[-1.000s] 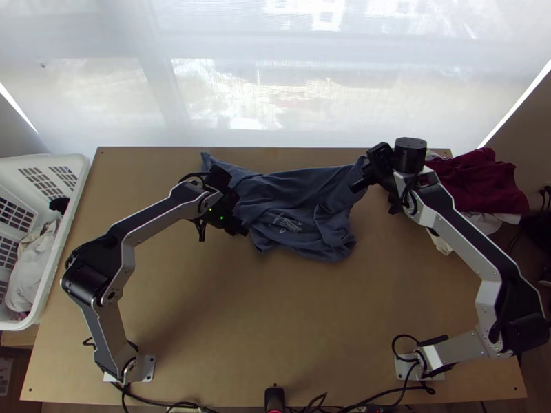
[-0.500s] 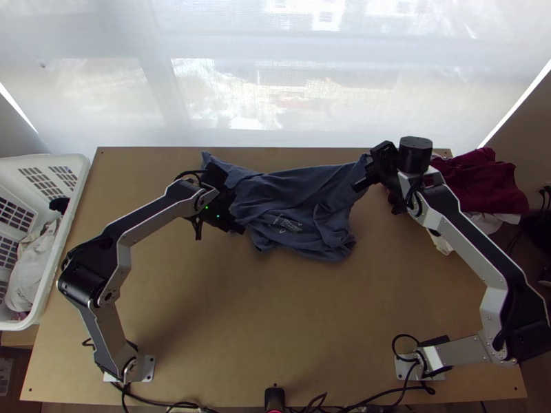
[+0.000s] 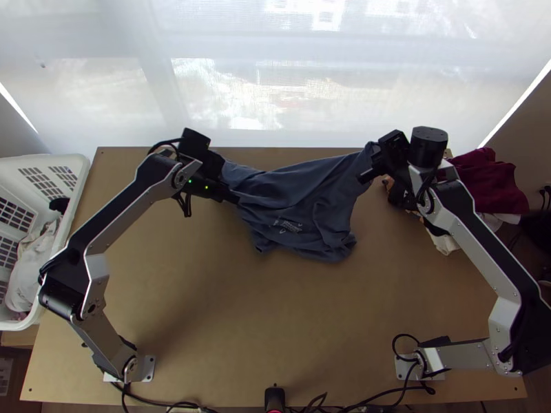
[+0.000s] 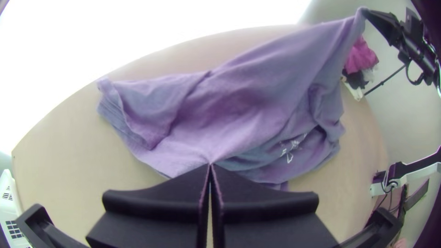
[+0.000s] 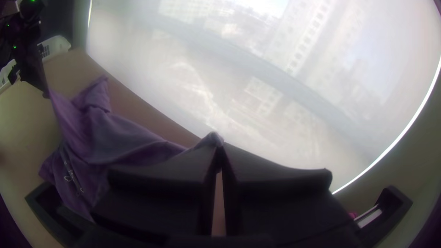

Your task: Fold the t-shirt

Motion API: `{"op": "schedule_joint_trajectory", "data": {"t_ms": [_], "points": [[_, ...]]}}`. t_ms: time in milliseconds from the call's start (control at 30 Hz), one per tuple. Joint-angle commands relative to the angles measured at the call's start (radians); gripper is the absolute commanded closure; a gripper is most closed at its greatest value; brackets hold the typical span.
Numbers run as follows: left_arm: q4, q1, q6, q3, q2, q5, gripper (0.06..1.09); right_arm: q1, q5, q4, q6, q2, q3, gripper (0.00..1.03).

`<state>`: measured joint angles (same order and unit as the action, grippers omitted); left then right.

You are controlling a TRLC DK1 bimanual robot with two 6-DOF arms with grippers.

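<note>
Left gripper moves toward the far side with the t-shirt pinched

Top view: since the earlier frames the left gripper has travelled toward the far edge of the surface, and the right gripper has eased slightly outward. Between their fingers runs one t-shirt, loosely bunched, its printed part lying nearer the arms' bases. One white basket stands well outside the left fingers; beyond the right fingers is one clothes pile, its pieces too jumbled to count.

Left wrist view: the fingers are closed on a pinch of cloth; beyond them the shirt spreads rumpled, rising toward the right gripper.

Right wrist view: these fingers nip a corner.

I judge this as spreading before any fold; next, both grippers should probably pull it taut and lay it flat, without letting the small pinches slip.
</note>
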<state>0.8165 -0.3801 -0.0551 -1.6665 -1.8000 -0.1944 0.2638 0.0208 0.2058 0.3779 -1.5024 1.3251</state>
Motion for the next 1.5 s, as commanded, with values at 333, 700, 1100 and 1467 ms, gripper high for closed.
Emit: {"op": "schedule_joint_trajectory", "data": {"t_ms": [333, 700, 1100, 1467], "points": [[0.138, 0.099, 0.032, -0.328, 0.237, 0.000, 1.05, 0.037, 0.002, 0.205, 0.007, 0.212, 0.191, 1.00], [0.240, 0.149, 0.041, -0.526, 0.350, 0.001, 1.05, 0.068, 0.041, 0.388, 0.016, 0.372, 0.310, 1.00], [0.254, 0.139, 0.031, -0.607, 0.524, 0.003, 1.05, 0.146, 0.119, 0.518, 0.165, 0.505, 0.464, 1.00], [0.296, 0.145, -0.003, -0.611, 0.636, 0.013, 1.05, 0.166, 0.113, 0.547, 0.099, 0.519, 0.721, 1.00]]}}
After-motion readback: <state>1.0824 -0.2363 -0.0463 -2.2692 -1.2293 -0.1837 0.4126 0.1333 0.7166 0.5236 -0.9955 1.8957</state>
